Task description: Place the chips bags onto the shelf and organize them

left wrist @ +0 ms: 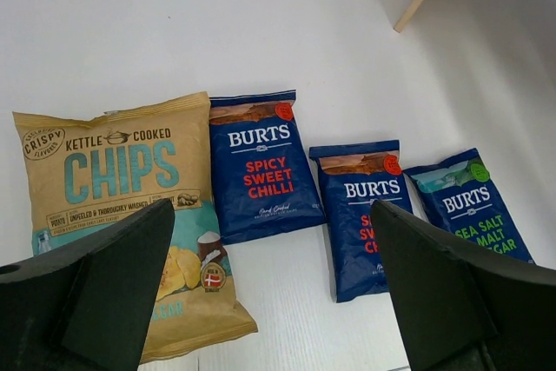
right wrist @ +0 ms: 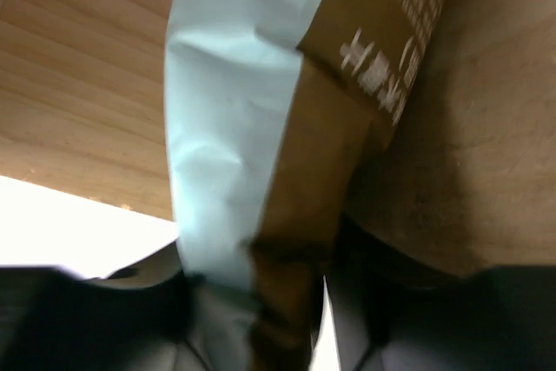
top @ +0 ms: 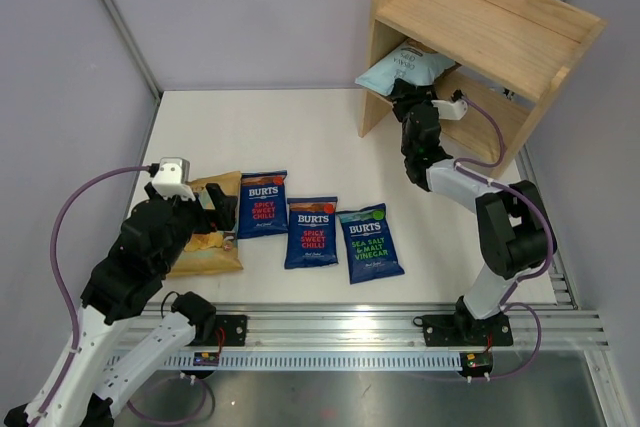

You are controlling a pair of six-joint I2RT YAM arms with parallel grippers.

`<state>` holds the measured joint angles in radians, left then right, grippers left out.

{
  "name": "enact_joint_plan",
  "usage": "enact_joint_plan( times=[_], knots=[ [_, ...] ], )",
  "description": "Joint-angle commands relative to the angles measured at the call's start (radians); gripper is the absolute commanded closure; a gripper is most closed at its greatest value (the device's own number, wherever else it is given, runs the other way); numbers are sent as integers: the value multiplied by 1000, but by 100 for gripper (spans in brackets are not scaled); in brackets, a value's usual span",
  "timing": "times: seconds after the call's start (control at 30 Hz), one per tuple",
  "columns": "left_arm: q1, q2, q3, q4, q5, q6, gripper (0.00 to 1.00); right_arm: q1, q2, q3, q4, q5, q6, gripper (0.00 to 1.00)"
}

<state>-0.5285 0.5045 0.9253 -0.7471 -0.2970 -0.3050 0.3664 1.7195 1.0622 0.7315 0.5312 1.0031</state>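
A white table (top: 300, 137) fills the middle of the view. A ribbed silver rail (top: 350, 327) runs along its near edge, with a dull metal sheet (top: 380, 397) below that. Pale walls (top: 250, 7) stand behind, crossed by a slanting metal strut (top: 116, 17).

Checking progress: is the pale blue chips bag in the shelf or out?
Partly in: the pale blue bag pokes from the shelf, lower tier.

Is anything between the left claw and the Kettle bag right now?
Nothing visible. The left claw hangs open over the Kettle bag, whose face is bare; the nearest Burts bag lies beside its right edge, not on it.
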Motion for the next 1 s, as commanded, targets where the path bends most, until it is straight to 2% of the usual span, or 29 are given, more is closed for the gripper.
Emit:
enact_joint_plan(
  times=[0.0, 0.13, 0.17, 0.27, 0.47, 0.6, 0.77, 0.97],
  knots=[
    [-2, -11, -3, 58, -28, 24, 1, -1, 3, 33, -40, -45, 22, 46],
    [-2, -9, -3, 57, -27, 24, 1, 0, -29, 62, -157, -43, 38, 40],
    [-2, -11, -3, 55, -27, 23, 1, -1, -40, 71, -246, -36, 52, 38],
    [-2, -6, -2, 55, -25, 21, 1, -1, -80, 84, -352, -19, 81, 29],
    [-2, -1, 1, 51, -24, 12, 1, -3, -146, 67, -411, -77, 83, 17],
    [-2, 11, 7, 42, -30, -3, 1, -3, -181, 62, -457, -97, 81, 0],
    [-2, 68, 33, -4, -102, -37, 1, -4, -254, 32, -529, -94, 88, 1],
    [15, 207, 81, -49, -160, -81, 1, -12, -371, -53, -564, -68, 72, 0]
  ],
)
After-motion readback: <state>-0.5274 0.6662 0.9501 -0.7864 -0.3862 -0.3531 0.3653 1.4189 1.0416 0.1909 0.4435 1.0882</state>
